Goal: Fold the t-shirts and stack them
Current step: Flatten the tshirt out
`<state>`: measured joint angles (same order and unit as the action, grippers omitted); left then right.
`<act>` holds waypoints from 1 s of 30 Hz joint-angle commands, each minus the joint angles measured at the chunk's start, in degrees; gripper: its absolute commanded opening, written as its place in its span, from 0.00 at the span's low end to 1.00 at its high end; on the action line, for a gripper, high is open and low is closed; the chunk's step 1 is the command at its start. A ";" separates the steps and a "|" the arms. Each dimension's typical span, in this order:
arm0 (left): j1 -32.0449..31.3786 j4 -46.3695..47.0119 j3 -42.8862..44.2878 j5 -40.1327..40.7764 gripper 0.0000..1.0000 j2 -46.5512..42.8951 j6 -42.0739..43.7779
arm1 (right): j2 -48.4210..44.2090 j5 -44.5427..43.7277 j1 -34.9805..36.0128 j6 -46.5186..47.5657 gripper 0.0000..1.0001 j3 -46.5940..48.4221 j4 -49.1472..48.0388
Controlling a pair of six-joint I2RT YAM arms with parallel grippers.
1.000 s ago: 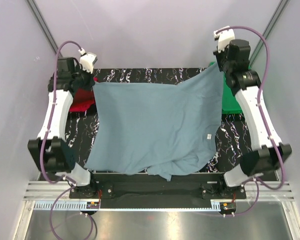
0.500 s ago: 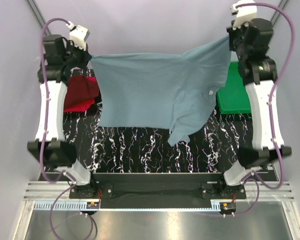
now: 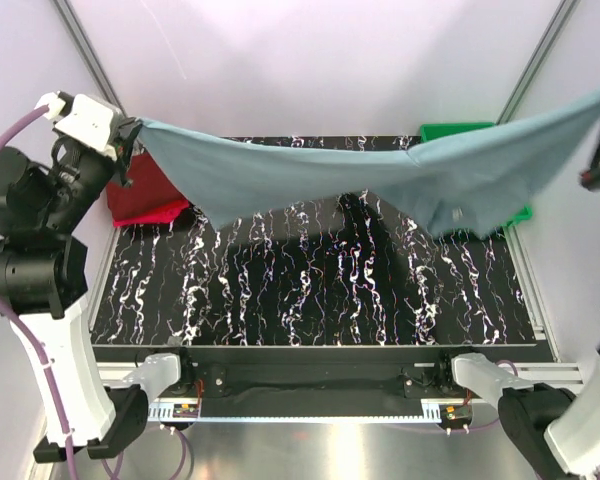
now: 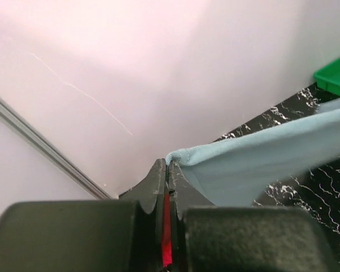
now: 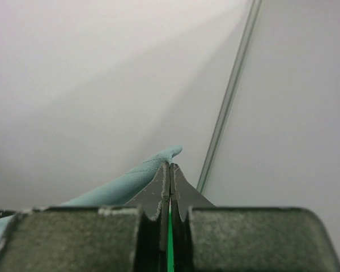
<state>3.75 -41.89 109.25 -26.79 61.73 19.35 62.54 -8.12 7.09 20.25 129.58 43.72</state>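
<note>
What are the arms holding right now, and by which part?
Both hold the grey-blue t-shirt: left gripper shut on a hemmed corner at one end, right gripper on the edge at the opposite end; it hangs stretched between them.

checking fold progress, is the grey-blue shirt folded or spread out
Spread, not folded: the grey-blue shirt hangs stretched between the left tool and right tool.

The grey-blue t-shirt (image 3: pixel 380 178) hangs stretched wide in the air above the tabletop (image 3: pixel 310 290), high at its left and right ends, sagging in the middle, a loose fold drooping on the right; the maroon t-shirt (image 3: pixel 132 190) lies folded at the far left; the red t-shirt (image 3: pixel 160 213) touches its near side.
</note>
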 commanded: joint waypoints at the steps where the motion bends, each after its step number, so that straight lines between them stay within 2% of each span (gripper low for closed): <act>1: 0.03 -0.30 0.79 0.94 0.00 -0.99 0.07 | 0.91 -3.04 -0.41 1.63 0.00 3.83 2.24; 8: 0.03 11.19 -5.71 6.21 0.00 -7.06 -1.95 | 1.70 -6.20 -0.41 7.08 0.00 10.17 -1.79; 12: 0.03 15.96 -9.67 12.97 0.00 -6.81 -1.87 | 2.58 -7.26 -0.33 10.76 0.00 4.66 -9.59; 18: 0.12 10.34 -10.63 15.62 0.00 3.29 0.07 | 4.77 -5.51 -0.41 8.59 0.00 -12.23 -19.10; 21: 0.12 9.90 -14.85 14.49 0.00 8.65 0.68 | 8.89 -3.84 -0.41 6.39 0.00 -19.08 -21.83; 23: 0.21 12.78 -19.41 13.87 0.00 11.64 2.00 | 12.40 -2.61 -0.41 5.59 0.00 -23.99 -23.59; 24: 0.12 13.84 -21.78 13.87 0.00 14.00 2.70 | 13.91 -2.08 -0.50 5.76 0.00 -25.24 -25.34; 28: 0.12 16.22 -22.42 13.95 0.00 22.36 5.16 | 22.17 0.82 -0.76 6.64 0.00 -27.80 -28.33; 30: 0.12 18.06 -22.15 14.57 0.00 26.74 4.99 | 28.84 1.26 -0.94 7.61 0.00 -25.00 -29.92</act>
<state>3.64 -30.35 85.65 -14.15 87.11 22.09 88.44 -8.29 6.98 27.07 101.54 22.06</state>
